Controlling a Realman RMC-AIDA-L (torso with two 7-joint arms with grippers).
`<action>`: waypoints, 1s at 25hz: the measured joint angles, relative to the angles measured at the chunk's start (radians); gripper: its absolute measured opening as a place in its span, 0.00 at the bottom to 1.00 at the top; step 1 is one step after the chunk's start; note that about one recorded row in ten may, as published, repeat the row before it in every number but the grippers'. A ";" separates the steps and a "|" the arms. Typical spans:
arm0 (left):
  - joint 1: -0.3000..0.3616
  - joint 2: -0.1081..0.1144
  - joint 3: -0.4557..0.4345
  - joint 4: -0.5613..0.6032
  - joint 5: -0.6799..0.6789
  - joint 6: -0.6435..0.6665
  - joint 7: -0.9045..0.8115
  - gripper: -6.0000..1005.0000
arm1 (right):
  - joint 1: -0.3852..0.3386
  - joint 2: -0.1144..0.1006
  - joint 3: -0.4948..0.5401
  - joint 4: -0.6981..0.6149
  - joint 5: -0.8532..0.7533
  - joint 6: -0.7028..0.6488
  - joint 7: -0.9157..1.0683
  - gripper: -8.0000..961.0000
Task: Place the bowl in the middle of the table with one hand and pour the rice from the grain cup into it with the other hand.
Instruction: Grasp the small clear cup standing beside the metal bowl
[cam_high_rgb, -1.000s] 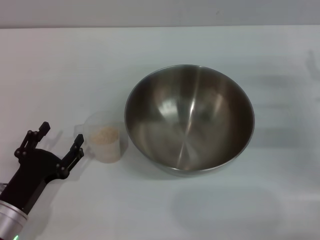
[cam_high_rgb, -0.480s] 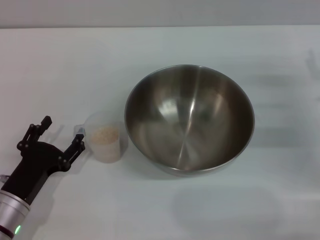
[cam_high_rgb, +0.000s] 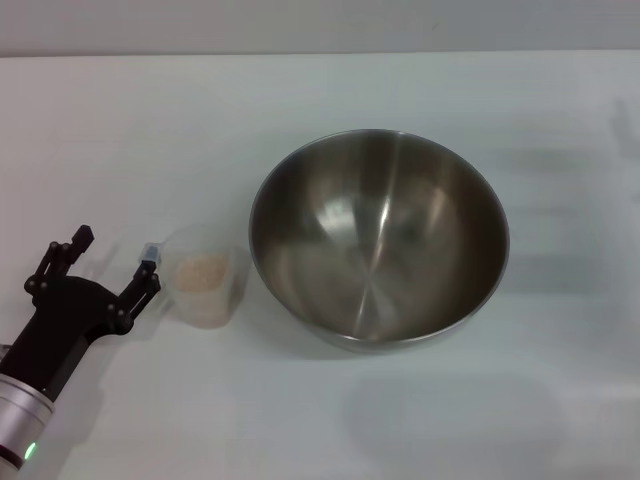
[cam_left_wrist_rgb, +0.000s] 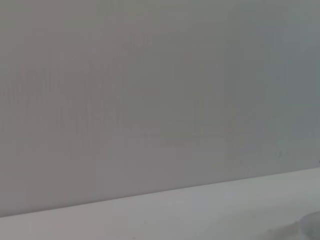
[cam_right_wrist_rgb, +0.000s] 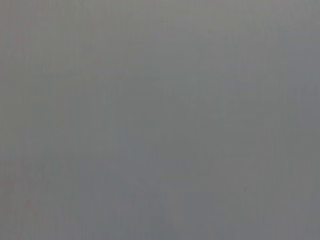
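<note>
The steel bowl (cam_high_rgb: 380, 238) stands near the middle of the white table (cam_high_rgb: 330, 420), empty inside. The clear grain cup (cam_high_rgb: 204, 274) stands just left of the bowl, with rice (cam_high_rgb: 204, 272) in it and its small handle (cam_high_rgb: 149, 252) pointing left. My left gripper (cam_high_rgb: 112, 258) is open at the cup's left side; one fingertip (cam_high_rgb: 148, 276) is at the handle. The right gripper is out of view. The left wrist view shows only a grey wall and a strip of table (cam_left_wrist_rgb: 200, 215).
My left gripper has moved a little left. The cup has slid slightly left, away from the bowl, and its handle now sits at the near fingertip.
</note>
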 joint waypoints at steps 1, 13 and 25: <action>-0.001 0.000 0.000 0.000 0.000 0.000 0.000 0.76 | 0.000 0.001 0.000 0.000 0.000 0.000 0.000 0.79; -0.003 -0.003 0.018 0.001 0.008 -0.002 -0.007 0.52 | -0.007 0.003 0.000 -0.004 0.000 0.000 0.008 0.79; -0.006 -0.003 0.020 -0.007 0.002 -0.003 -0.010 0.23 | -0.007 0.003 0.000 -0.003 0.000 -0.024 0.011 0.79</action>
